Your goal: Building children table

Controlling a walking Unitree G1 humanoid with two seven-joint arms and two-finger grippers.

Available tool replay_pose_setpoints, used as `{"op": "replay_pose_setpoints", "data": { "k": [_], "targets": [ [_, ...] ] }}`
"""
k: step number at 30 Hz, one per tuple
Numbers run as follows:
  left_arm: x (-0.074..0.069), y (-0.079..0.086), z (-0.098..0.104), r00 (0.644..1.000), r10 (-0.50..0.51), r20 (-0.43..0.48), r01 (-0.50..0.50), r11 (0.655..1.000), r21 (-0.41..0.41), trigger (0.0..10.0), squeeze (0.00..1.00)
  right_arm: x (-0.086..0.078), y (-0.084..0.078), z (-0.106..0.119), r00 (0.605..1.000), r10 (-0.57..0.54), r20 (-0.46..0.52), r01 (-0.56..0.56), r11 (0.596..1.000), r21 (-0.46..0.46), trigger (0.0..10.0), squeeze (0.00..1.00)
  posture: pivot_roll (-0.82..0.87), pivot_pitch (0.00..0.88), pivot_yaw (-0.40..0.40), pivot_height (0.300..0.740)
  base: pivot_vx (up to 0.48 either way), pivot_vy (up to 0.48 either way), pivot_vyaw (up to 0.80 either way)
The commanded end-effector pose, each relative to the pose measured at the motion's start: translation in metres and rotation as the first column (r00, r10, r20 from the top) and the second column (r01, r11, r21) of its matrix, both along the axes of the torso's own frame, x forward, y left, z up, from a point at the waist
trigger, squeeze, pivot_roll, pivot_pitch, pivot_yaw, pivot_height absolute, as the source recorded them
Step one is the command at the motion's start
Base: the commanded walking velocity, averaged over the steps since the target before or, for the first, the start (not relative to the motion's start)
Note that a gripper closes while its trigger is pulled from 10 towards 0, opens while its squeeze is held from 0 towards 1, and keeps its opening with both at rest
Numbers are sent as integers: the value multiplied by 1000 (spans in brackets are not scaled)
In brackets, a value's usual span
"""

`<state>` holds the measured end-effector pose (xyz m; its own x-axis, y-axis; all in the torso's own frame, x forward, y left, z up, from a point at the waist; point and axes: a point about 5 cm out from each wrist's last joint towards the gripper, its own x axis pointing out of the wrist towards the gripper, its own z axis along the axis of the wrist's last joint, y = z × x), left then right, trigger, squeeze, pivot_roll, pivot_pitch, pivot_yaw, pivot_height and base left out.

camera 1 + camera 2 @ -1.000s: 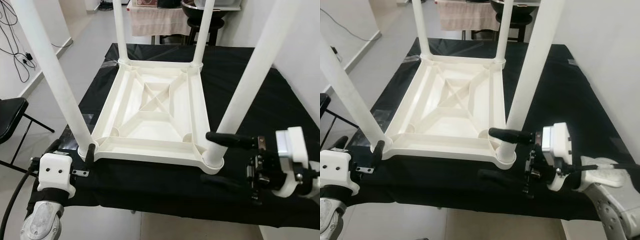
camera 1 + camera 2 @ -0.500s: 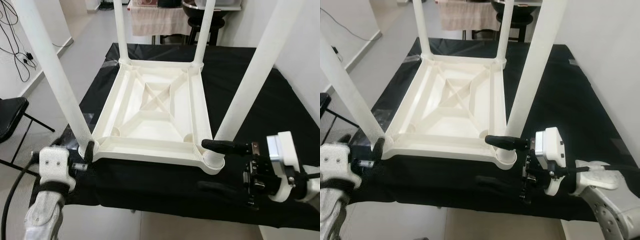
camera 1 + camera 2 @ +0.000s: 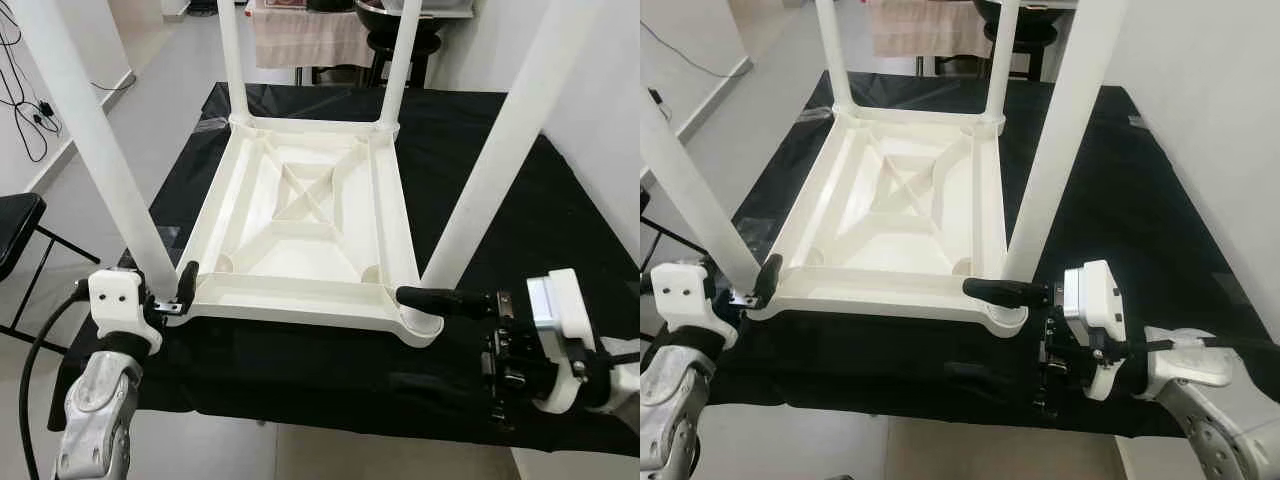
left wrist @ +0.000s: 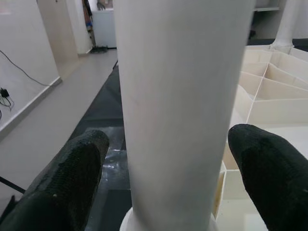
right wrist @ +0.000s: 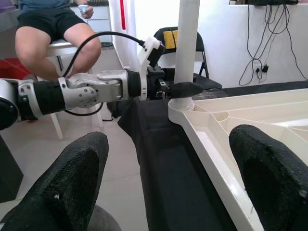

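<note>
A white plastic children's table (image 3: 300, 215) lies upside down on a black-covered worktop (image 3: 500, 130), its legs pointing up. My left gripper (image 3: 170, 290) is at the base of the near-left leg (image 3: 100, 160). In the left wrist view that leg (image 4: 178, 110) stands between the open fingers (image 4: 72, 178) without touching them. My right gripper (image 3: 400, 338) is open wide at the near-right corner, by the near-right leg (image 3: 490, 170). One finger lies over the corner rim and the other hangs below the table's edge (image 5: 211, 159).
A black folding chair (image 3: 15, 220) and loose cables (image 3: 30, 110) are on the left. A cloth-draped table (image 3: 300, 35) and a stool (image 3: 400, 45) stand behind the worktop. A white wall (image 3: 600, 100) is on the right. A seated person (image 5: 53, 24) is beyond my left arm.
My left arm has brought its gripper forward around the near-left leg's base. My right gripper has sunk a little, its upper finger now low over the corner rim.
</note>
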<state>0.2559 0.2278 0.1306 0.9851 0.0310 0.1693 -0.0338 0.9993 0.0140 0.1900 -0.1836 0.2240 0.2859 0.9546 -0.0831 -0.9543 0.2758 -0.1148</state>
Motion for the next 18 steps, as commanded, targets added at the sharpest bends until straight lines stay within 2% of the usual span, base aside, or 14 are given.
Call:
{"op": "replay_pose_setpoints", "data": {
  "k": [1,6,11,12,13,14,15,18],
  "targets": [
    [-1,3,-3,1000,-1,-5,1,1000,-2,10000,0,-3,0,1,1000,8,-10,-8,1000,-13,10000,0,-28,105,-42,740,0,0,0],
    [-3,1,-14,999,-12,-30,11,1000,-18,10000,0,-5,-13,5,999,-52,-1,52,998,-38,10000,0,-49,108,-36,740,0,0,0],
    [0,1,-16,999,-19,-33,18,1000,-22,9922,0,-7,-24,11,994,-103,21,104,993,-50,10000,0,-59,105,-35,740,0,0,0],
    [2,1,-16,999,-22,-29,22,999,-26,4000,0,-8,-27,14,992,-122,29,123,991,-53,10000,0,-61,105,-34,740,0,0,0],
    [3,1,-16,999,-25,-26,24,999,-30,2431,0,-8,-31,16,989,-141,38,143,988,-55,10000,0,-67,104,-32,740,0,0,0],
    [3,1,-16,999,-25,-26,24,999,-30,2431,0,-8,-31,16,989,-141,38,143,988,-55,10000,0,-67,104,-32,740,0,0,0],
    [4,1,-16,999,-28,-24,27,999,-33,0,0,-9,-36,19,985,-163,51,165,985,-57,10000,0,-67,104,-32,740,0,0,0],
    [6,1,-17,999,-34,-21,34,999,-37,0,0,-11,-42,25,979,-194,68,198,979,-53,10000,0,-74,104,-28,740,0,0,0]
  ]
}}
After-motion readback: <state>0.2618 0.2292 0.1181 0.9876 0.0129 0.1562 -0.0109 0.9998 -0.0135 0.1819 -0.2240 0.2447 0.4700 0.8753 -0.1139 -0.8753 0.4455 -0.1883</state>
